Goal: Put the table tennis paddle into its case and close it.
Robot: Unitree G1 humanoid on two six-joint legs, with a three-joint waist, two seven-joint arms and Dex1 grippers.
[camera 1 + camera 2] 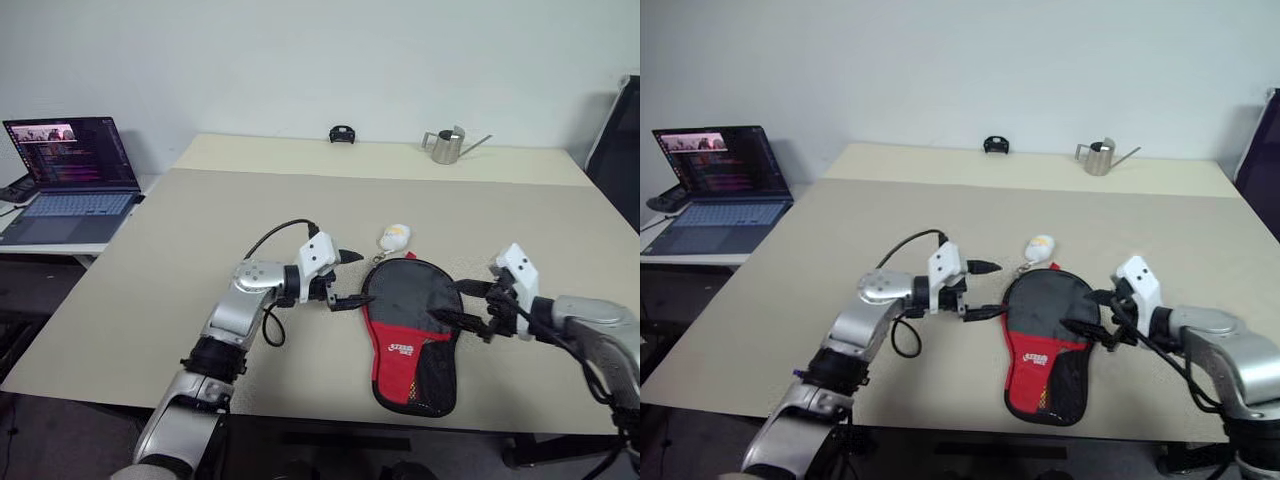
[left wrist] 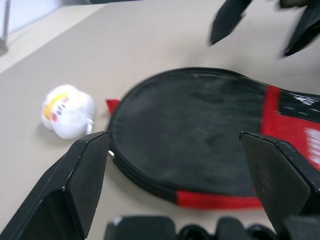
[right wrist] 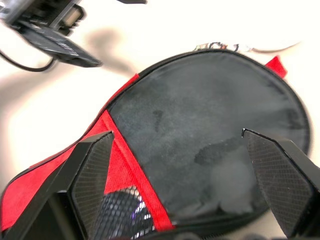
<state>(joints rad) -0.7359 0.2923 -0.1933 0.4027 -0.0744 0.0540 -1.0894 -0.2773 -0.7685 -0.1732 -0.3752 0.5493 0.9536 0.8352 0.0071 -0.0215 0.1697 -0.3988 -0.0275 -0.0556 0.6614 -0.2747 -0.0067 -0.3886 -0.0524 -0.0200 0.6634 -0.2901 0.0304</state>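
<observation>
Black-and-red, the flat paddle-shaped fabric case lies near the front edge of the beige desk, flanked by the left tool and right tool, both wide open and empty, with an open laptop far left.
</observation>
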